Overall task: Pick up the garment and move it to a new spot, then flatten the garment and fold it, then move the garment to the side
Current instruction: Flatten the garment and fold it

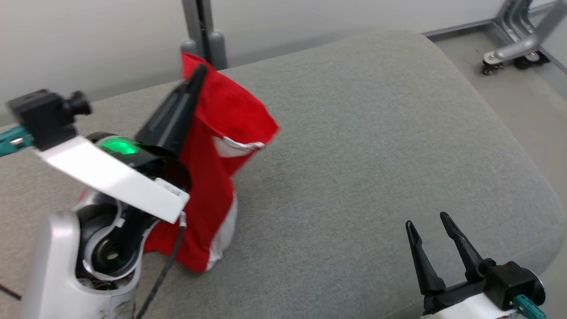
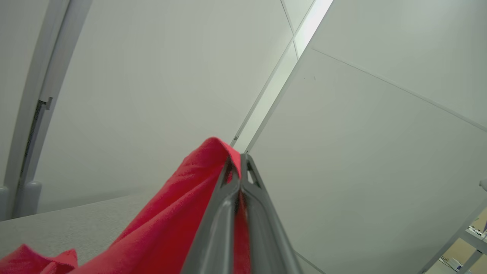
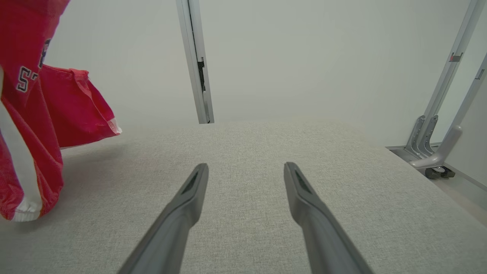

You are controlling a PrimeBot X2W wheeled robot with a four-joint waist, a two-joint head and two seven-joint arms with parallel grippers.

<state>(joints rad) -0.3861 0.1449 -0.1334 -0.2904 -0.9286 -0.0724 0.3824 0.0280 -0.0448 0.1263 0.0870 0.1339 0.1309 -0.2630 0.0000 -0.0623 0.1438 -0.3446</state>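
One garment (image 1: 221,133): red cloth w/ a white stripe down the side and white trim at one open hem. Right wrist view shows dark lettering w/ white outline on it (image 3: 49,114); only an "S" is readable, rest hidden in folds.

Garment hangs bunched and creased, not flat. Top edge is pinched in the L gripper (image 1: 199,71), and the cloth drops from there in a loose tube shape. One flap sticks out sideways toward the robot's right. Low end is down at the cushion (image 1: 376,133), left-centre of it in head view. Can't tell if it rests on the cushion or hangs just above.

L gripper: fingers pressed together, clamped on the garment's top fold. In the left wrist view red cloth (image 2: 163,228) wraps over the tips of the L gripper (image 2: 240,160), and grey cushion (image 2: 76,220) sits below. Green light (image 1: 118,146) glows on the L wrist.

R gripper (image 1: 427,220): fingers spread wide, nothing between them. It is low over the cushion's near right part, well apart from the garment. Right wrist view shows the R gripper (image 3: 246,166) w/ bare cushion (image 3: 342,190) under and ahead of it.

Behind the cushion: pale wall, grey post (image 1: 201,26), wheeled metal frame (image 1: 509,48) on the floor at far right.
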